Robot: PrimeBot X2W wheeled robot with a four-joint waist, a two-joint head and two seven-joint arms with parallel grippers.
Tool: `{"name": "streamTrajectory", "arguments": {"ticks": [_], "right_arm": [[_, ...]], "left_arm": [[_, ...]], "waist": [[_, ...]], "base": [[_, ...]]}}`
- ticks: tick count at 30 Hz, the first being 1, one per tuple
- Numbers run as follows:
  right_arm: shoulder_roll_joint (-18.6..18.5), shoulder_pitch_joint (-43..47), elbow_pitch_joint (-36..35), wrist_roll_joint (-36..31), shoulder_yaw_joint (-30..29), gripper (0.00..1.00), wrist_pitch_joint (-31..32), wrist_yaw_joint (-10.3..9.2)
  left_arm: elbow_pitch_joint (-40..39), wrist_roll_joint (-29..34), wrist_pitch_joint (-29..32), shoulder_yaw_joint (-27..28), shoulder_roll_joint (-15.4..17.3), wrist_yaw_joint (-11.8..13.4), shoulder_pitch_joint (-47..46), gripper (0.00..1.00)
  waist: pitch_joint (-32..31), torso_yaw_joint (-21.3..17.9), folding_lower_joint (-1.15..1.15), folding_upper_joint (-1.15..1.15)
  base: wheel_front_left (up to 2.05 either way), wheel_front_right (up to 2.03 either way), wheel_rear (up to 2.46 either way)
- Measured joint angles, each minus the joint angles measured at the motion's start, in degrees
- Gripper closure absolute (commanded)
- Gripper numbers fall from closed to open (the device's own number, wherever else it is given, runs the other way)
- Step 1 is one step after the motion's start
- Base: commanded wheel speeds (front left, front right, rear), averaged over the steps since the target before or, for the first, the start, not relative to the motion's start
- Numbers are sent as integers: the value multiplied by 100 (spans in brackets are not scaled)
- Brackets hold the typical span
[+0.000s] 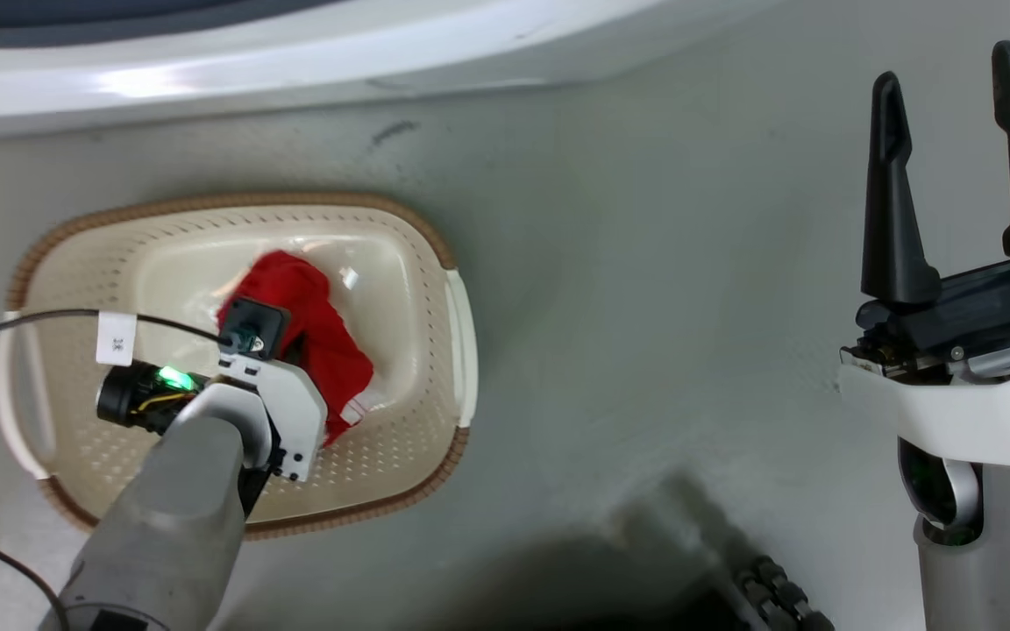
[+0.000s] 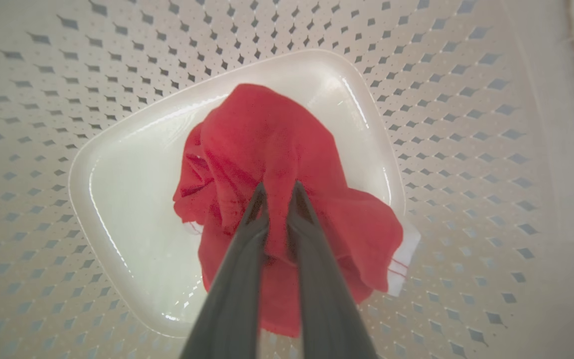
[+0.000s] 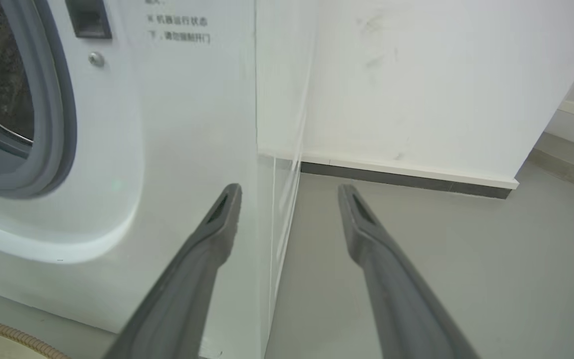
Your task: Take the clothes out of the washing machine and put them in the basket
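Red garment (image 2: pixel 267 129) is pinched in the left gripper's (image 2: pixel 277 188) near-closed fingers, straight above the basket's (image 1: pixel 233 200) floor. Right gripper (image 3: pixel 291 188), spread and empty, stands well apart beside the washer (image 3: pixel 117 149).

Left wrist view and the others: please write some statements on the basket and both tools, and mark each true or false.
1. The left tool is shut on the bright red fabric garment inside the cream-white perforated plastic basket. True.
2. The right tool is shut. False: its fingers stand apart, holding nothing.
3. The basket stands on the grey floor. True.
4. The right tool reaches into the drum. False: it is outside, before the large white washing machine.
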Motion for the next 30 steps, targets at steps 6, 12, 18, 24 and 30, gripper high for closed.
{"name": "streamTrajectory", "arguments": {"ticks": [6,12,18,24,30], "right_arm": [[1,-92,-5,147,83,0,0,0],[1,-91,58,180,80,0,0,0],[2,29,137,80,41,0,1,0],[3,409,276,-137,-4,0,1,0],[3,753,359,-269,-96,0,0,0]], "left_arm": [[398,213,232,-243,89,104,-252,100],[508,142,400,-277,3,140,-264,0],[524,25,-119,-277,-188,65,-28,0],[301,-132,-407,-229,-358,7,348,0],[-809,-236,-431,101,-337,189,935,0]], "waist": [[404,-247,0,0],[431,-357,0,0],[1,-254,-1,0],[-640,-42,-1,0],[-1306,201,-2,0]], "base": [[0,0,0],[0,0,0],[0,0,0],[0,0,0],[0,0,0]]}}
